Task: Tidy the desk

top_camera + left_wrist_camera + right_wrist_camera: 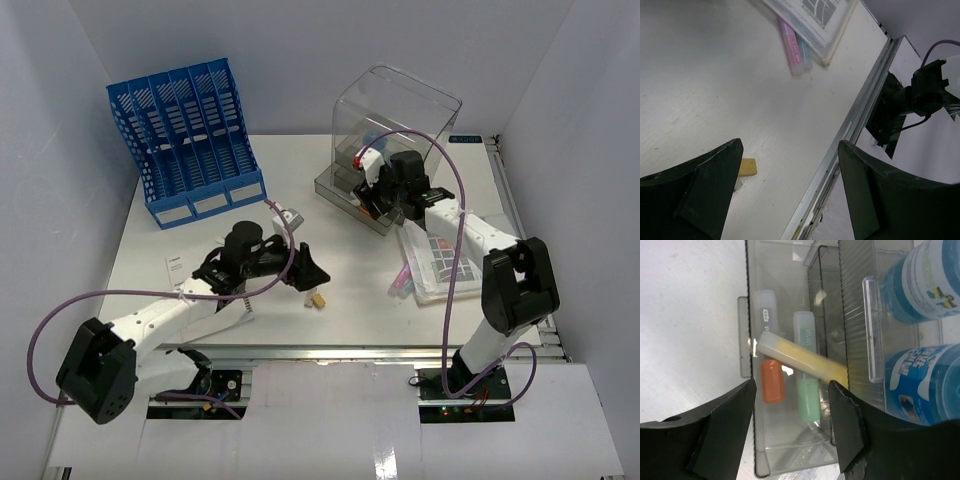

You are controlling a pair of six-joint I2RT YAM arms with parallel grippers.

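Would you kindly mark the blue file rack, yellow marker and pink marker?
blue file rack (193,128): top external view, dividers.
yellow marker (800,360): right wrist view, mid-barrel.
pink marker (789,46): left wrist view, mid-barrel.

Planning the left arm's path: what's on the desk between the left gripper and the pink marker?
Nothing: in the left wrist view, only bare desk lies between the left gripper and the pink marker.

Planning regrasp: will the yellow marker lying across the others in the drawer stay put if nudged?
Likely not: the yellow marker rests slantwise on the orange marker and green marker, so may roll. Smooth plastic, probably stiff, slippery.
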